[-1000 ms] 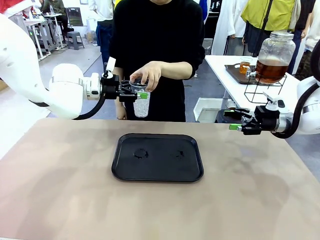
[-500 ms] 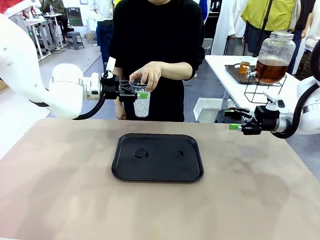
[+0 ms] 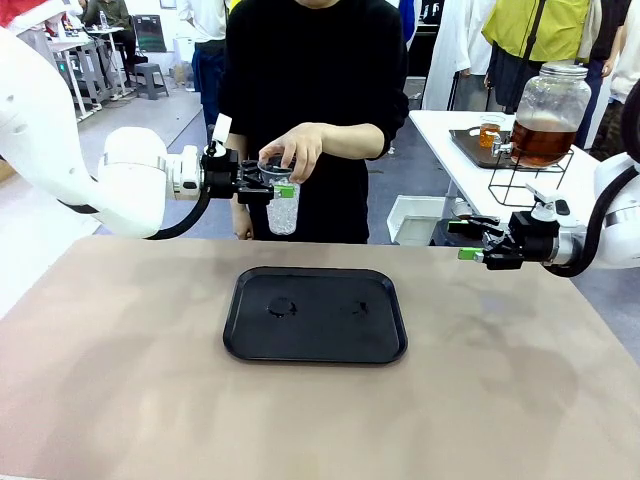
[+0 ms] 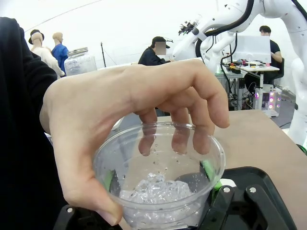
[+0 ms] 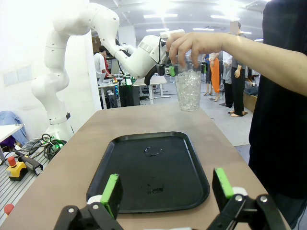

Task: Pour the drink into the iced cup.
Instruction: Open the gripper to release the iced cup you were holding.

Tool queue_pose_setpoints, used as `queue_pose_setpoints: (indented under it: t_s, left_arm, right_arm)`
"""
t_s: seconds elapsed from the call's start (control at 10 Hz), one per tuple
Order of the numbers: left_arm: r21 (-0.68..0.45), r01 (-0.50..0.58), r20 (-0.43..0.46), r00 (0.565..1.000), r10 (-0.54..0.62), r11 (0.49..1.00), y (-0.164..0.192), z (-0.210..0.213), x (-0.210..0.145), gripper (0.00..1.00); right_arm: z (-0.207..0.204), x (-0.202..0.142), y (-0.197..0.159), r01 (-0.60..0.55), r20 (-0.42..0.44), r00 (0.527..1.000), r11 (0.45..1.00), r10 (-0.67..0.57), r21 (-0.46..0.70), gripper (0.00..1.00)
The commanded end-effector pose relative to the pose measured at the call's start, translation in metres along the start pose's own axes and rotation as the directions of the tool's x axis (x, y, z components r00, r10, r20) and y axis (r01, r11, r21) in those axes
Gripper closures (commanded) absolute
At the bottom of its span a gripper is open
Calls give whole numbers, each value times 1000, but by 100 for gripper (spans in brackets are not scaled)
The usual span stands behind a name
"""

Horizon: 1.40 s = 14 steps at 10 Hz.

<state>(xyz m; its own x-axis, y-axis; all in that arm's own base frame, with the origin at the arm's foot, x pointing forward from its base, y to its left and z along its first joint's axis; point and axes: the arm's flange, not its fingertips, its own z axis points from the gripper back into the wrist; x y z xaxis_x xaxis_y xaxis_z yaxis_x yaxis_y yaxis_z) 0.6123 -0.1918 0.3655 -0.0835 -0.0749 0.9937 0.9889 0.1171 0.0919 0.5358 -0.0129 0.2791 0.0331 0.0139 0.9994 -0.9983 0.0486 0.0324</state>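
I have the left claw (image 3: 281,189) out past the far edge of the surface (image 3: 120,380), its green pads either side of the iced cup (image 3: 283,208), while the person's hand (image 3: 295,148) pinches the rim from above. From my left wrist camera the pads sit close to the cup walls, but I cannot tell whether they press or stand just off; the cup looks shared between us, mid-handover, and I can't say who carries its weight. It hangs upright in the air, ice filling most of it, clear of the black tray (image 3: 315,314) below and nearer.

The right claw (image 3: 470,240) is spread wide with nothing in it, hovering over the right far edge, apparently kept out of the way.

The drink (image 3: 543,140) sits in its tap jar (image 3: 548,112) on a wire stand on a separate table, far right, well apart from the cup. I judge the cup must travel right to get under the tap; the right arm lies along that path. The tray is bare, leaving room to set down.
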Motion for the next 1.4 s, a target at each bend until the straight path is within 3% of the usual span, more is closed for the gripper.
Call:
queue_pose_setpoints:
  t_s: [0.0,0.4,0.6,1.0,1.3]
  left_arm:
    - [8,-14,13,1000,14,1000,1,3,-2,0]
    - [16,-61,64,996,60,998,-19,34,-22,0]
    - [46,-92,49,995,90,995,-42,64,-41,0]
    - [23,-26,63,998,24,999,-101,117,-69,0]
    - [26,25,11,1000,-25,999,-131,144,-74,0]
  right_arm:
    - [0,3,-2,-3,-2,1000,1000,3,0,0]
    - [0,3,-2,-3,-2,1000,1000,3,0,0]
    - [0,3,-2,-3,-2,1000,1000,3,0,0]
    - [0,3,-2,-3,-2,1000,1000,3,0,0]
    - [0,3,-2,-3,-2,1000,1000,3,0,0]
